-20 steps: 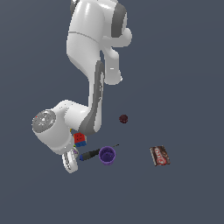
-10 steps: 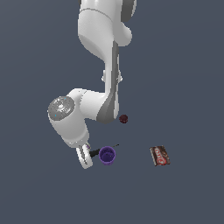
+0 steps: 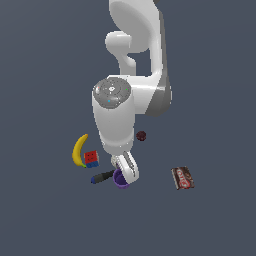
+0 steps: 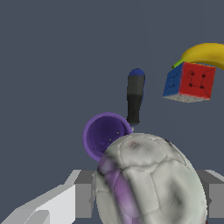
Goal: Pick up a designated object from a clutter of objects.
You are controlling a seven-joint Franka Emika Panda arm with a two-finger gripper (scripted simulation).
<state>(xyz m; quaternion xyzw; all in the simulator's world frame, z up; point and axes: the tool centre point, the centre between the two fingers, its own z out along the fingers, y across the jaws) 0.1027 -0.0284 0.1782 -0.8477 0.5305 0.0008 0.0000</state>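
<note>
- The designated object, a round whitish-grey ball with purple markings (image 4: 151, 183), sits between the grey fingers (image 4: 83, 199) of the white gripper (image 3: 125, 167); the fingers press it on both sides, so the grasp looks made.
- In the exterior view the ball itself is hidden behind the gripper.
- Just beyond the fingers lies the open purple cup (image 4: 105, 135), then the dark-handled screwdriver (image 4: 134, 95).
- Farther off, to one side, are the red-blue puzzle cube (image 4: 190, 82) and yellow banana (image 4: 205, 53).
- The small dark maroon fruit (image 3: 141, 135) and brown snack box (image 3: 182, 177) lie well apart.
- Judging by this, the pick is nearly complete; what remains is carrying the ball clear of the clutter.
</note>
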